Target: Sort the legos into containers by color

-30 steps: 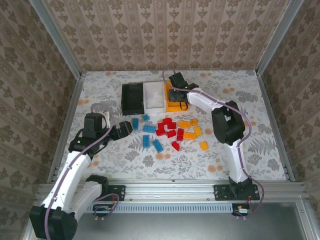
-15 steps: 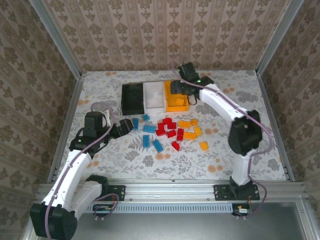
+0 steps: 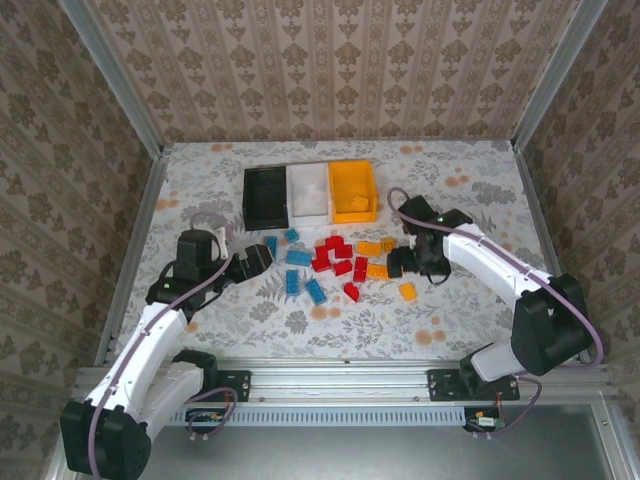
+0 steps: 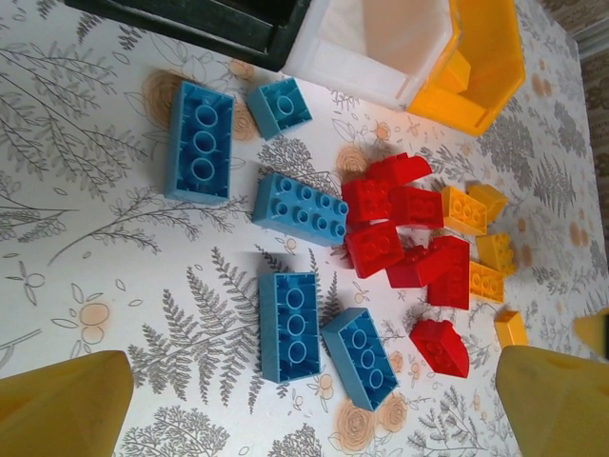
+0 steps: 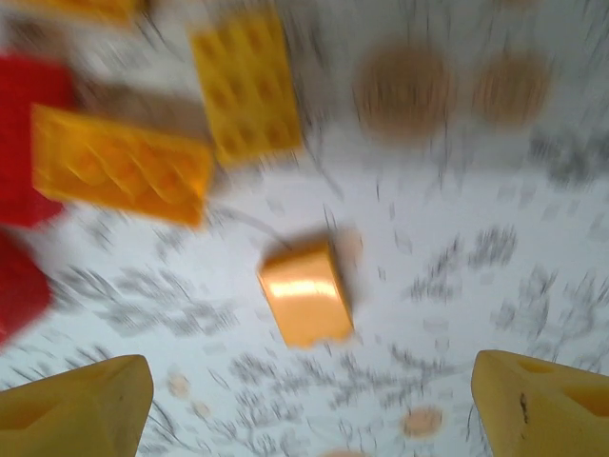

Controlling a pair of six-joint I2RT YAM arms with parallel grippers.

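Blue [image 3: 298, 258], red [image 3: 335, 255] and orange-yellow legos [image 3: 378, 270] lie loose in mid-table. Behind them the containers stand in a row: black [image 3: 250, 196], white [image 3: 309, 210] and orange-yellow [image 3: 340, 190]; one orange brick [image 3: 359, 203] lies in the last. My left gripper [image 3: 255, 260] hovers open at the blue bricks' left side. From its wrist, two blue bricks [image 4: 290, 324] lie on the table between the yellow fingertips [image 4: 67, 405]. My right gripper [image 3: 400, 263] is open over the orange bricks. Its blurred wrist view has a small orange brick [image 5: 304, 290] ahead of the open gripper [image 5: 309, 409].
Patterned walls and metal rails [image 3: 140, 220] close the table on the left, right and back. The floral tablecloth in front of the pile [image 3: 340, 325] is bare. A lone orange brick [image 3: 407, 291] lies at the pile's near right.
The right arm swung from over the orange-yellow container down to the orange bricks, its jaws opening on the way. An orange brick now lies in that container. The left arm barely shifted.
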